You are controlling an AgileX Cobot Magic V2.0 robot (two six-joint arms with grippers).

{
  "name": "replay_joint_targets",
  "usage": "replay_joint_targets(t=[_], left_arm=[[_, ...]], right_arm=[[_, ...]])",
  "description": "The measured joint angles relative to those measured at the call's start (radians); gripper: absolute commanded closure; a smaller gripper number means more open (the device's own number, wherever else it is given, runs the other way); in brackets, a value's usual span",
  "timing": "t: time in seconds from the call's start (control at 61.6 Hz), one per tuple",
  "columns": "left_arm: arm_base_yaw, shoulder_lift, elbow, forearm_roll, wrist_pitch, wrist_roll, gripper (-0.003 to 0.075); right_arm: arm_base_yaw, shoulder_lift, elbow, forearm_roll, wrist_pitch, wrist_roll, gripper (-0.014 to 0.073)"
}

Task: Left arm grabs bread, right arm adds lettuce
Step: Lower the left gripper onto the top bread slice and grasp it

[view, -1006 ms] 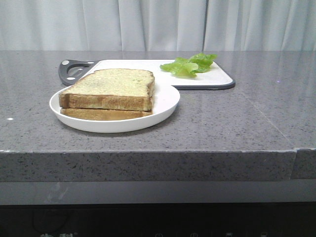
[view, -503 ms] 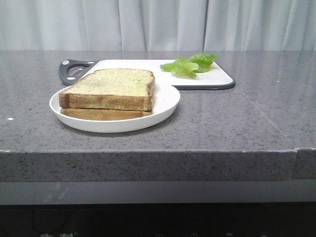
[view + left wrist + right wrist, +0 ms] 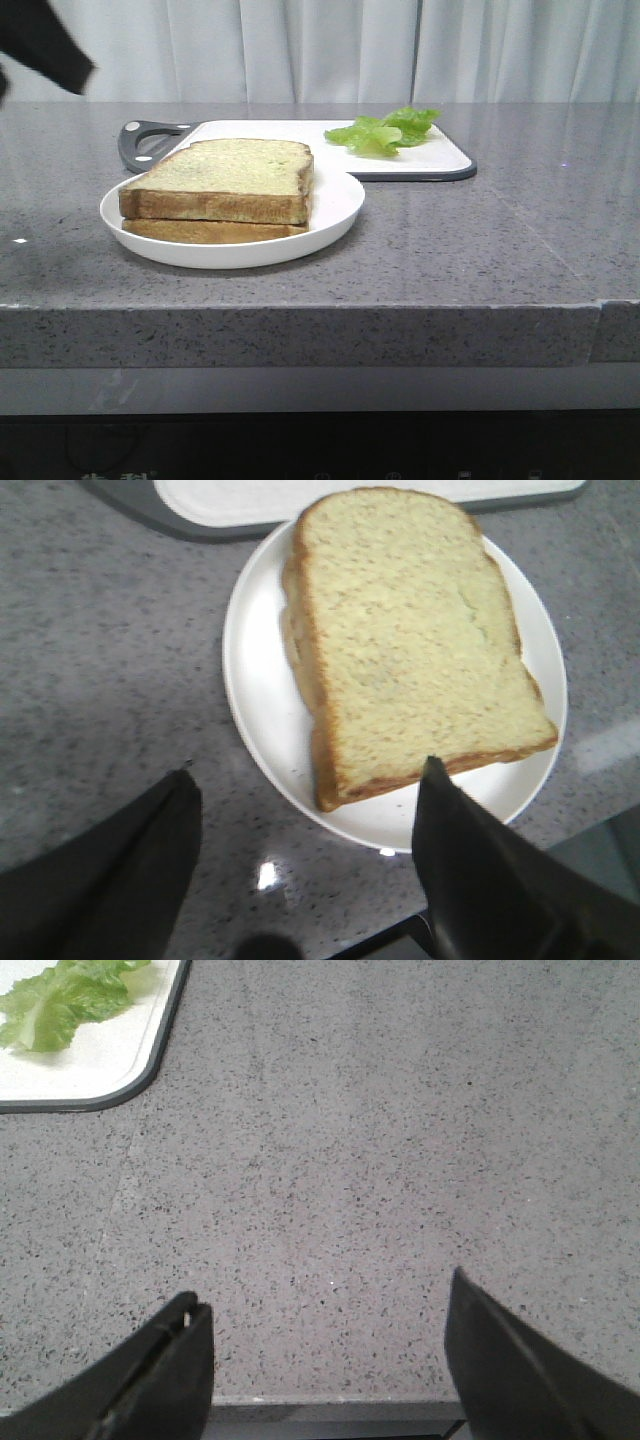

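The bread (image 3: 225, 180) is a thick toasted slice lying on top of a thinner-looking slice (image 3: 200, 231) on a white plate (image 3: 335, 205). My left gripper (image 3: 308, 775) hovers open above the plate's near edge and holds nothing. One of its fingers (image 3: 470, 860) is over the rim by a corner of the bread (image 3: 410, 640); the other is over bare counter. A dark part of the left arm (image 3: 40, 45) shows at the upper left of the front view. The lettuce (image 3: 385, 130) lies on a white cutting board (image 3: 430, 160). My right gripper (image 3: 325, 1290) is open above the counter, well away from the lettuce (image 3: 65, 995).
The cutting board has a dark rim and a grey handle (image 3: 145, 140) behind the plate. The grey stone counter ends in a front edge (image 3: 300, 310) close to both grippers. White curtains hang behind the counter.
A dark part of the left arm has come into the upper left of the front view. Bread, plate and lettuce have not moved.
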Motion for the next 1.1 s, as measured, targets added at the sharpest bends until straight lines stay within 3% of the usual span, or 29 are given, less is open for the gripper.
replay_joint_targets(t=[0.357, 0.746, 0.908, 1.103], left_arm=[[-0.025, 0.281, -0.207, -0.047, 0.099, 0.002, 0.0323], [-0.025, 0.416, -0.272, -0.049, 0.097, 0.002, 0.0330], [-0.025, 0.424, -0.273, -0.054, 0.097, 0.002, 0.0398], [-0.029, 0.424, -0.273, -0.062, 0.097, 0.002, 0.0538]], right_arm=[[0.000, 0.000, 0.000, 0.000, 0.000, 0.000, 0.0082], [0.000, 0.000, 0.000, 0.000, 0.000, 0.000, 0.0082], [0.000, 0.000, 0.000, 0.000, 0.000, 0.000, 0.0082], [0.000, 0.000, 0.000, 0.000, 0.000, 0.000, 0.0082]])
